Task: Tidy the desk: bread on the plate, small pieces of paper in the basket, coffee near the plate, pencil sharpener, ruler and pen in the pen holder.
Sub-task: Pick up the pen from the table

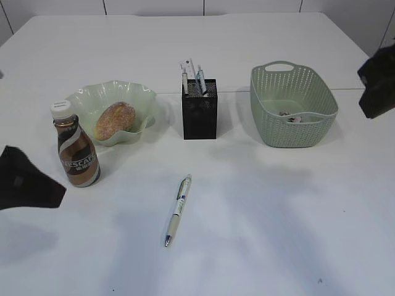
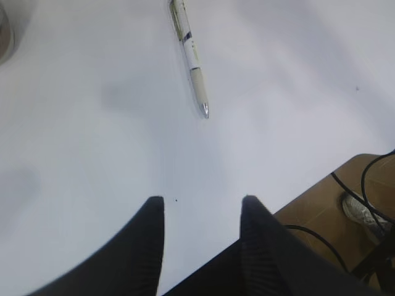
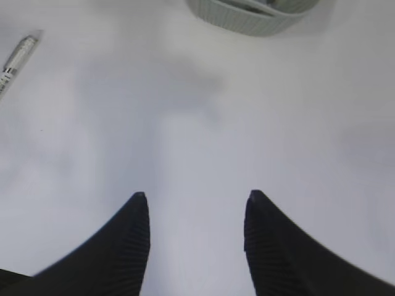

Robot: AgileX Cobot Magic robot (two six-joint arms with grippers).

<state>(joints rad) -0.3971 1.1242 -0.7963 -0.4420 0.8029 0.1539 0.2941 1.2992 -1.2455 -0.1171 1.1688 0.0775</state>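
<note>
1. The pen (image 1: 178, 211) has a pale barrel with a dark-printed clear section and a metal tip. It lies alone on the desk (image 1: 278, 203), in front of the pen holder (image 1: 199, 110), tip pointing toward the near edge.
2. The pen holder, a black square mesh cup, stands between the plate (image 1: 86, 98) and the basket (image 1: 292, 106); the clear ruler (image 1: 195, 75) and other slim items rise from it.
3. The bread (image 1: 115, 120), golden and sugar-dusted, rests in the wavy green plate; the coffee (image 1: 76, 146) stands just beside it, upright, white cap on.
4. Only the exterior view shows small scraps inside the basket; the right wrist view catches just its lower wall.
5. The left wrist view shows the desk's edge, with cables and a shoe on the floor beyond.
6. Left gripper (image 2: 200, 206): jaws apart, nothing between them, above bare desk short of the pen's tip.
7. Right gripper (image 3: 194, 200): jaws apart and empty, above bare desk.
</note>
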